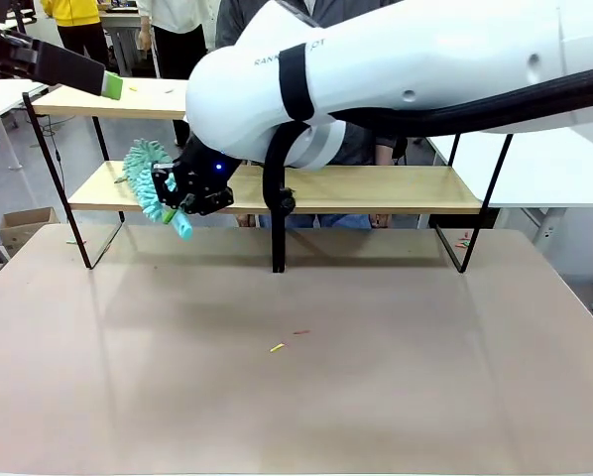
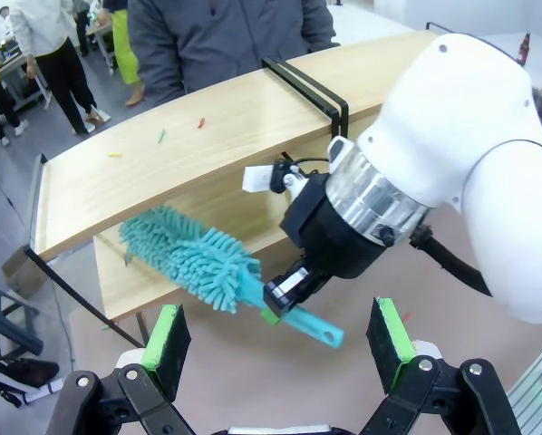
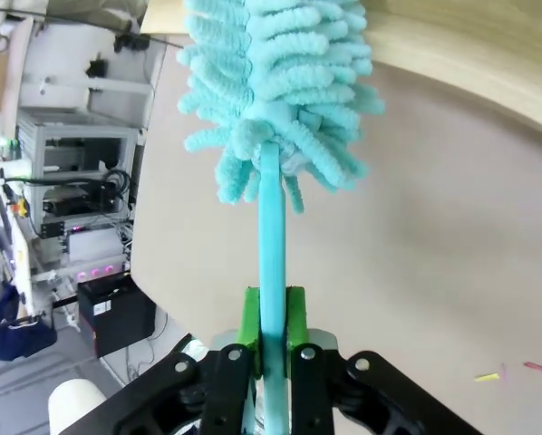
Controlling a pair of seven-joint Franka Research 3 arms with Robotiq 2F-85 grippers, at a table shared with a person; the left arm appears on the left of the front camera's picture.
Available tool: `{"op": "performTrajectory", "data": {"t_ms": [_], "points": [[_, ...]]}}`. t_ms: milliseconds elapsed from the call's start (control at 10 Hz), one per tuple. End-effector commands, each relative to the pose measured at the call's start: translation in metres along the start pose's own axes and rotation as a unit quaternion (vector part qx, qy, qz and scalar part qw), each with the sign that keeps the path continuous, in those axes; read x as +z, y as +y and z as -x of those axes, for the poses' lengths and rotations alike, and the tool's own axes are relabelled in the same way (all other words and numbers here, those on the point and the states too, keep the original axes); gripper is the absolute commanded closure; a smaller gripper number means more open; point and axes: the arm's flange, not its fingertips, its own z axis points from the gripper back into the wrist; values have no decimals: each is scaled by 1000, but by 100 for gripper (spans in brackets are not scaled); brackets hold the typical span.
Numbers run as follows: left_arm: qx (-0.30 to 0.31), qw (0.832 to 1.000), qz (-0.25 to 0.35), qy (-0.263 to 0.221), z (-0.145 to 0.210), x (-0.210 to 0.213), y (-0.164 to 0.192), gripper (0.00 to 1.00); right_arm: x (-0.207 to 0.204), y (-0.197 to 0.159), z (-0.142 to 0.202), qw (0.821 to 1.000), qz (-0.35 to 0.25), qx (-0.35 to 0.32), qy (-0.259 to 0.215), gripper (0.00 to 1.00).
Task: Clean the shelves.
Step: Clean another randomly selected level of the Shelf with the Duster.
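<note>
White right arm, partial lettering "RANKA", over brown counter.
Right gripper jaws clenched on fluffy teal duster at pale wooden shelves; left gripper jaws released.

the right arm reaches across the middle, its right gripper clamped on a duster handle, while the left gripper hangs above with its green-padded fingers spread wide apart.
</note>
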Motion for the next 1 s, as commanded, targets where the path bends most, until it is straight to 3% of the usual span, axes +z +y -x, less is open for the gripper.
{"op": "performTrajectory", "data": {"t_ms": [0,200,500,700,900], "points": [[0,1000,1,0,2,0,0,0,0,6,-13,1000,6,20,16,88],[0,1000,1,0,2,0,0,0,20,-6,-7,996,-20,61,54,88],[0,1000,1,0,2,0,0,0,66,-43,21,961,-80,185,191,88],[0,1000,1,0,2,0,0,0,84,-71,37,946,-157,188,211,88],[0,1000,1,0,2,0,0,0,96,-98,49,947,-197,172,188,88]]}}
